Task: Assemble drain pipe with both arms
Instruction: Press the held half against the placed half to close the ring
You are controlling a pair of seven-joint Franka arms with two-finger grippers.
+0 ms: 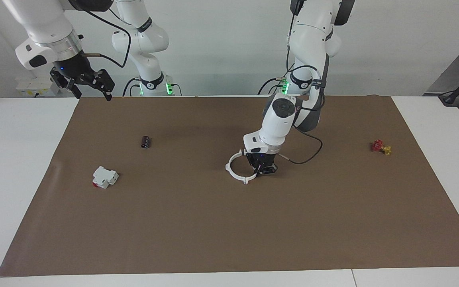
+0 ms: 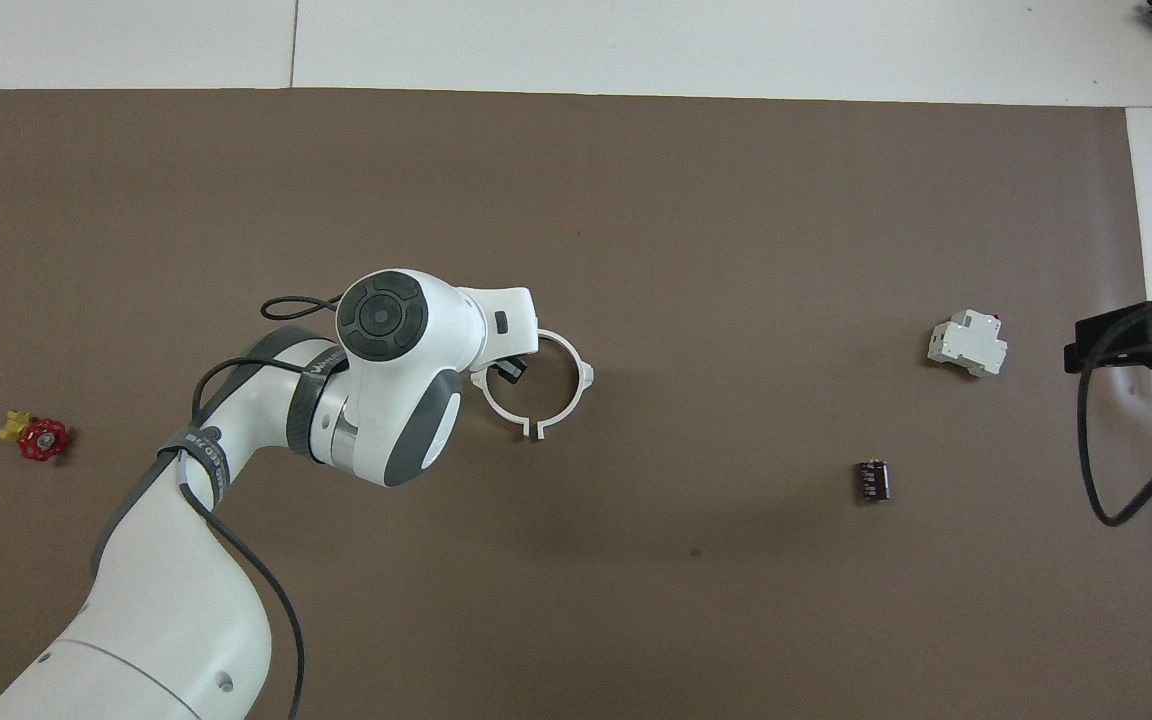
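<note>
The drain pipe lies in the middle of the brown mat as two white half-ring arcs. The free arc is on the side toward the right arm's end. My left gripper is low on the mat, shut on the other arc. The two arcs now form an almost closed ring, with their tabs side by side at the end nearer to the robots; the arm's wrist hides the other joint from above. My right gripper waits open and empty, high over the mat's edge at the right arm's end.
A white blocky part with a red end and a small black cylinder lie toward the right arm's end. A red and yellow valve piece sits near the left arm's end.
</note>
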